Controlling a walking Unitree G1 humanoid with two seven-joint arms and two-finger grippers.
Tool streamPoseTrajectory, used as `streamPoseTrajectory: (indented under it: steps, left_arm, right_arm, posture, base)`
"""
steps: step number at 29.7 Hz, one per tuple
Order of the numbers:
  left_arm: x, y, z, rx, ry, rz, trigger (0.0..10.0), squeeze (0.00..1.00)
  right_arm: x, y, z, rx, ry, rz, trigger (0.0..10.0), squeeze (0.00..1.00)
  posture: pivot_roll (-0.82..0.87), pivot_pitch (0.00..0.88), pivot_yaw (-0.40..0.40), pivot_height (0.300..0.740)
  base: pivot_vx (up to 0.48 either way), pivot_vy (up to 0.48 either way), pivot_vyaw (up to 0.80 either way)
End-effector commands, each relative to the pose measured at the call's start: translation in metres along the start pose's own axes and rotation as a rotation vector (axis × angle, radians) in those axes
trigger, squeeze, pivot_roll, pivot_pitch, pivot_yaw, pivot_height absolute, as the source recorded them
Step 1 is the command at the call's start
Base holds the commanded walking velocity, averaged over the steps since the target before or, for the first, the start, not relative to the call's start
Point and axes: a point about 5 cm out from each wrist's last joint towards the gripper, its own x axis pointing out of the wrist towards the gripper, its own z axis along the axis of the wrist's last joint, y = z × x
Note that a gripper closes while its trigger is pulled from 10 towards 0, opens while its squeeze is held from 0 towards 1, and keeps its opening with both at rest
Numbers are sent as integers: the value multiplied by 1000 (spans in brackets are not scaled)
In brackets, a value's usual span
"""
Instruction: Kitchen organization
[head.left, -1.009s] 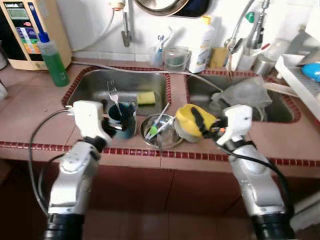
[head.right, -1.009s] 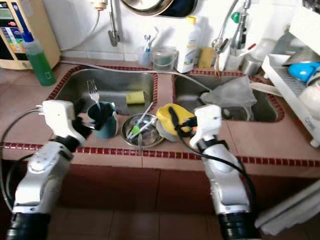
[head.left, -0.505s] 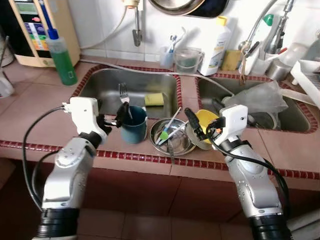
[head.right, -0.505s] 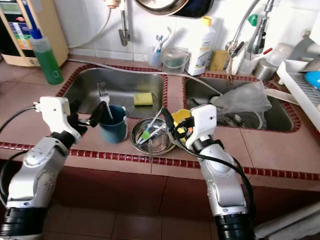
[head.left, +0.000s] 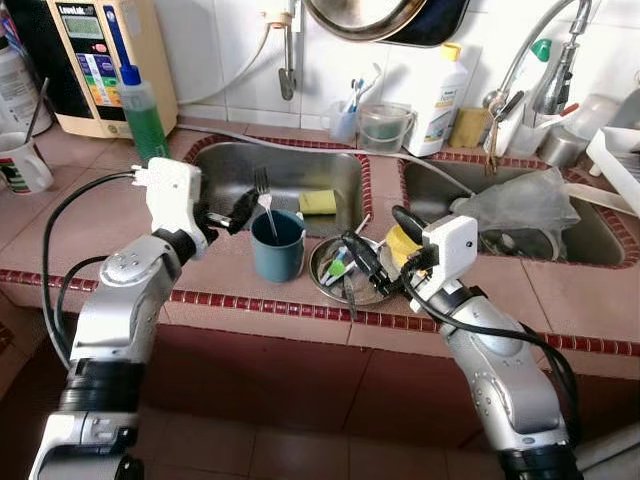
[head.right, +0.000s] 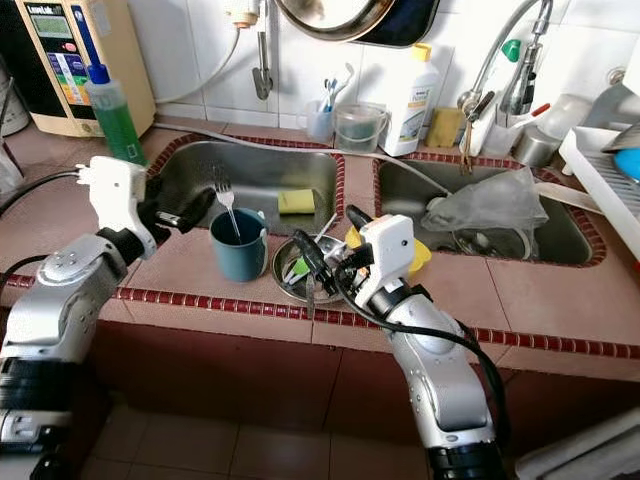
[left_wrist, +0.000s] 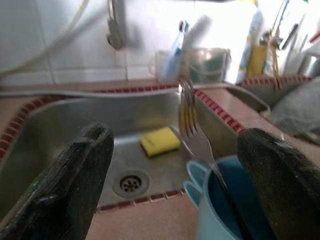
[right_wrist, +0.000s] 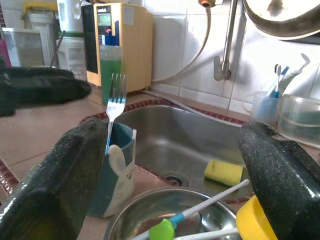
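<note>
A blue mug (head.left: 277, 245) with a fork (head.left: 262, 190) standing in it sits on the tiled counter before the left sink. To its right is a metal bowl (head.left: 343, 272) holding a green-tipped brush and other utensils. A yellow bowl (head.left: 400, 245) lies tilted against the metal bowl's far right side. My left gripper (head.left: 232, 212) hovers open just left of the mug, which stands in front of its fingers (left_wrist: 75, 185). My right gripper (head.left: 375, 240) is open over the metal bowl, pointing toward the mug (right_wrist: 117, 170), with nothing between its fingers (right_wrist: 285, 175).
A yellow sponge (head.left: 318, 202) lies in the left sink (head.left: 230, 170). A crumpled plastic bag (head.left: 520, 205) lies in the right sink. A green soap bottle (head.left: 143, 110), water purifier (head.left: 95, 60) and white mug (head.left: 22, 162) stand at left. A dish rack (head.left: 615, 160) is at right.
The camera has shifted. My right gripper let go of the yellow bowl, which now lies by the metal bowl. My left gripper drew back from the mug.
</note>
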Motion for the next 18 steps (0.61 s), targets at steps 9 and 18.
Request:
streamPoseTrajectory:
  steps: [9, 18]
  left_arm:
    - [22, 2, 3, 29, 87, -66, 10000, 0]
    - [35, -8, 8, -19, 104, -147, 10000, 0]
  right_arm:
    - [-15, 10, 8, -22, 23, 88, 10000, 0]
    - [-20, 14, 7, -28, 44, 94, 10000, 0]
  posture:
    - [-77, 32, 31, 740]
    - [-90, 31, 44, 740]
  base:
    - [0, 0, 0]
    - [0, 0, 0]
